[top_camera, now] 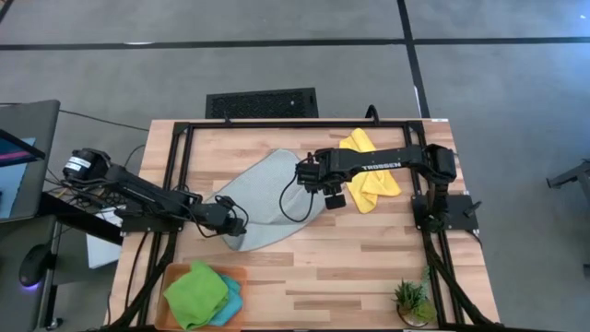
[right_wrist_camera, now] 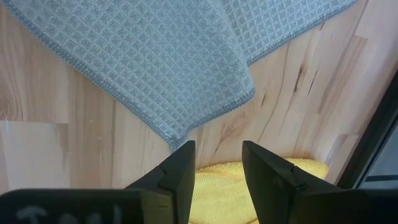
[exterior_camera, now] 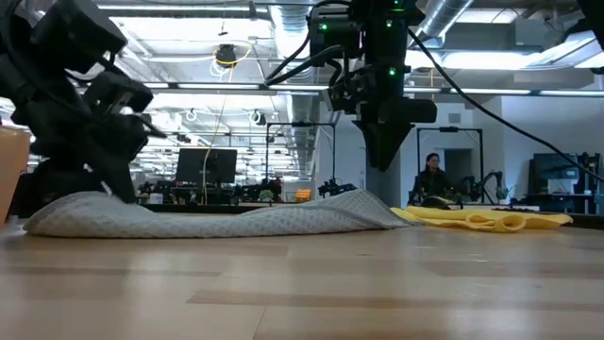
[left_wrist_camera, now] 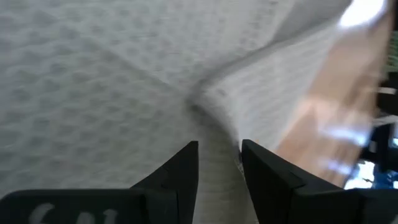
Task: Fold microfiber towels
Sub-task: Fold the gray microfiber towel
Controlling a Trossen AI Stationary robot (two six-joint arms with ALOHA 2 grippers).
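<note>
The light grey towel (top_camera: 263,198) lies spread on the table's middle, partly doubled over; in the right wrist view one of its corners (right_wrist_camera: 180,134) lies over another layer. My left gripper (top_camera: 238,224) is down at its near left end, part open about the cloth. My right gripper (top_camera: 304,172) hangs above the towel's far right corner (exterior_camera: 363,200), part open and empty, clear of the cloth. The yellow towel (top_camera: 369,171) lies crumpled at the far right. The green towel (top_camera: 195,293) lies on the teal one (top_camera: 230,300), both on the orange tray. My left gripper's two fingers stand part open about a raised fold of the grey towel (left_wrist_camera: 217,134), at the towel's near left end. The fingers slant down from the table's left. The towel lies slack on the table (exterior_camera: 217,219).
The orange tray (top_camera: 235,271) sits at the near left corner. A small potted plant (top_camera: 412,300) stands at the near right corner. Black frame rails run along the table's left and right sides. Bare wood lies between the grey towel and the near edge.
</note>
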